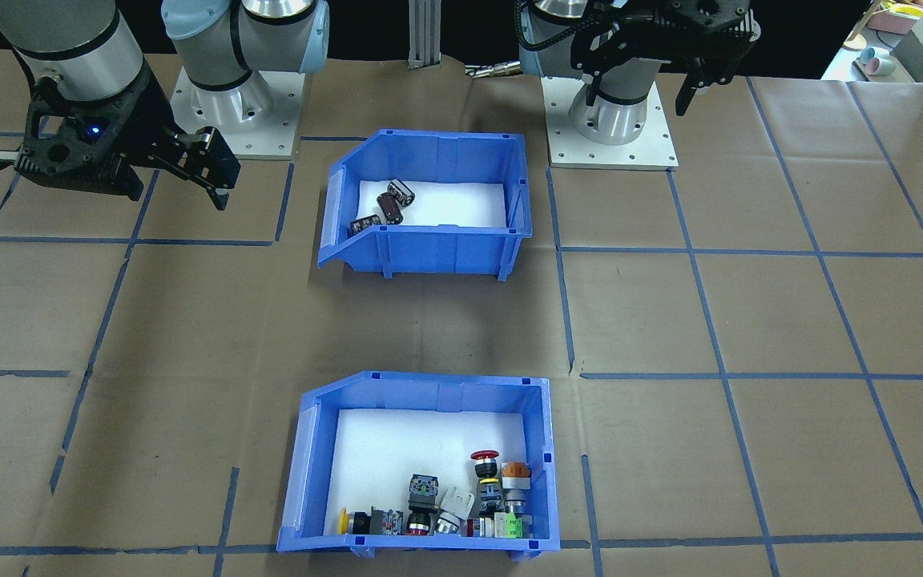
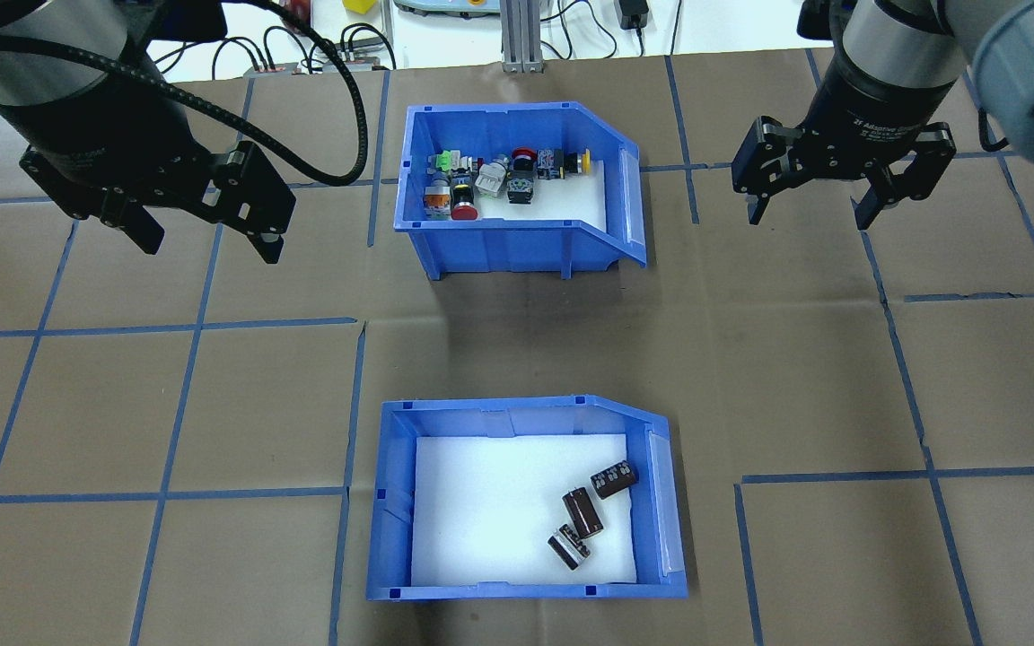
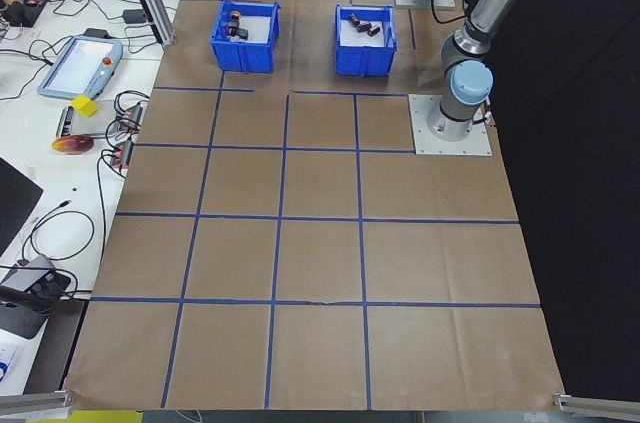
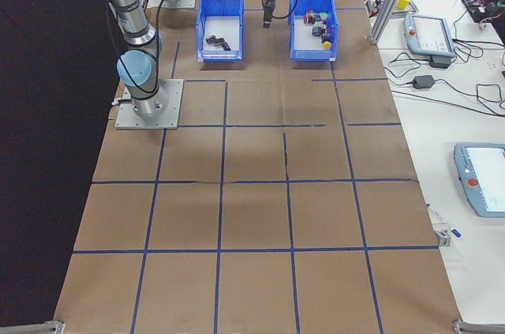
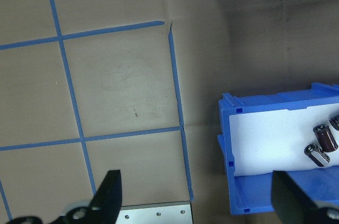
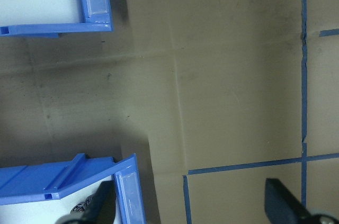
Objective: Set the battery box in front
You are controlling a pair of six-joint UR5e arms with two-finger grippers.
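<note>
Battery box (image 2: pixel 526 502) sits on the brown paper-covered table (image 2: pixel 840 377) on my side, the nearer of two blue bins in the overhead view, sloped-cut side facing my right. Inside it: white floor liner, three dark cylinders with silver ends (image 2: pixel 584 516) lying loose toward the sloped side, two close together and one just beside them near the wall. Rest of the liner is bare. Second blue bin (image 2: pixel 517 242) is further out on the table, in line with the first and well apart from it, same orientation. It holds a cluster of push-button switches (image 2: pixel 499 175) bunched along its far wall, including a red mushroom button (image 2: pixel 463 212), a yellow one and a green part; they touch each other, exact count I can't tell. My left gripper (image 2: pixel 203 235) hangs above bare table left of the switch bin, jaws spread wide, nothing between them. My right gripper (image 2: pixel 811 208) hangs above bare table right of the switch bin, jaws also spread wide, nothing held. Left wrist camera shows the battery box corner and three cylinders, one cut off by the picture's edge; right wrist camera catches an edge of each bin.
</note>
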